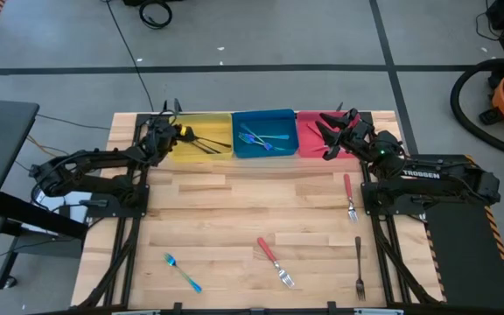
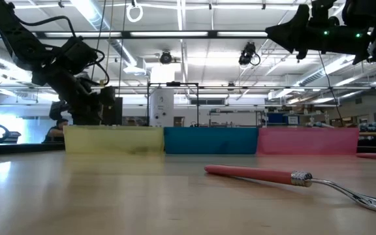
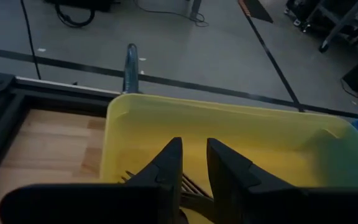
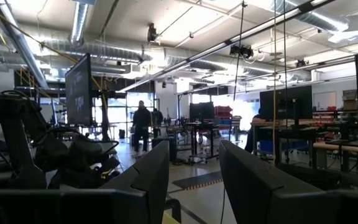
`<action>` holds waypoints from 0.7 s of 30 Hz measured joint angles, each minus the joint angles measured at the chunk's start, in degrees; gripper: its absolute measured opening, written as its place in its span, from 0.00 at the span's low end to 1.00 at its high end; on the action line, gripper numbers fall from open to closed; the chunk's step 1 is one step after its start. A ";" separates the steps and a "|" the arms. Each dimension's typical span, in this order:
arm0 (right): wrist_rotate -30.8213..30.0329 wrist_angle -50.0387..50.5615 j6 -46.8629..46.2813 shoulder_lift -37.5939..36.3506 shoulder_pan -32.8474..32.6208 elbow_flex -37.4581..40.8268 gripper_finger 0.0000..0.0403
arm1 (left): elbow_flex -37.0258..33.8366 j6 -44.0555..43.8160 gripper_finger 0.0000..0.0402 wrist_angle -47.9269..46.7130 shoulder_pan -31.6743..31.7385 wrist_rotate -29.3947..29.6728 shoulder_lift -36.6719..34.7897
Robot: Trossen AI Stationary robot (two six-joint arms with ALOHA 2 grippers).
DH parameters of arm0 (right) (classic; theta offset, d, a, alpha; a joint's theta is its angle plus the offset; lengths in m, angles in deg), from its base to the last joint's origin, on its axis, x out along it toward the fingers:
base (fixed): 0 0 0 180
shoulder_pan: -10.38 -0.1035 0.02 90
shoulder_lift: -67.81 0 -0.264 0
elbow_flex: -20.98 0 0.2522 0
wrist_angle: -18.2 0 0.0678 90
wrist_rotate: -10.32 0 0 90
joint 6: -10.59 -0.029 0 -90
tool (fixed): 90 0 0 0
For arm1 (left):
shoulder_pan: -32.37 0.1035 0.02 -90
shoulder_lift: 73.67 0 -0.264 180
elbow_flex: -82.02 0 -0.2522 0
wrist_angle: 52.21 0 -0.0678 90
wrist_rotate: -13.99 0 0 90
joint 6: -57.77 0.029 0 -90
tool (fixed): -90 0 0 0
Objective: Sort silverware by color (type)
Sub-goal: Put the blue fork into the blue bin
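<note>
My left gripper (image 1: 175,133) sits over the near-left edge of the yellow bin (image 1: 217,116), and in the left wrist view its fingers (image 3: 166,168) stand a narrow slit apart with nothing between them; dark all-metal forks (image 1: 206,143) lie in the bin just beyond the tips. I judge this a drop-off just finished, so the thing to do well is the exit: I'd lift straight up before swinging away, so a fingertip doesn't catch a tine and drag a fork out over the wall.

Next along, the blue bin (image 1: 289,113) holds blue-handled forks (image 1: 261,138). The pink bin (image 1: 309,149) is mostly covered by my right gripper (image 1: 329,133), which hangs above it, jaws partly open and, going by the right wrist view that looks out level into the room, holding nothing.

Four pieces are still loose on the table (image 1: 226,210): a blue-handled fork (image 1: 182,272) near the front left, a red-handled fork (image 1: 274,261) at centre front, a dark fork (image 1: 359,267) at front right, and another red-handled fork (image 1: 349,196) beside the right arm's base. I'd send the left arm for the blue one, coming down square across the handle.
</note>
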 joint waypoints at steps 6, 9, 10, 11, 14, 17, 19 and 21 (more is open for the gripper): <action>0.01 0.50 0.00 0.00 0.00 0.00 0.37 | 0.00 1.08 0.18 1.25 -0.49 -2.72 0.00; 0.02 0.71 0.00 0.01 0.00 0.00 0.37 | 0.00 2.97 0.20 4.37 -0.47 -7.87 0.00; 0.01 0.70 0.00 0.01 0.00 0.00 0.37 | 0.00 3.97 0.20 5.89 -0.48 -10.18 0.00; 0.00 0.70 0.00 0.00 0.01 0.00 0.37 | 0.00 4.92 0.20 7.38 -0.49 -12.59 0.00; 0.02 0.74 0.00 0.01 0.00 0.00 0.37 | 0.00 5.21 0.20 10.81 -0.93 -20.09 0.00; 0.01 1.59 0.00 0.00 -0.01 -0.02 0.37 | 0.00 5.25 0.20 13.13 -2.44 -26.29 0.00; 0.01 2.18 0.00 0.01 0.00 -0.02 0.37 | 0.00 5.25 0.20 14.72 -3.77 -29.50 0.00; 0.02 2.62 0.00 0.01 -0.01 -0.02 0.37 | 0.00 5.25 0.20 16.82 -5.40 -31.93 0.00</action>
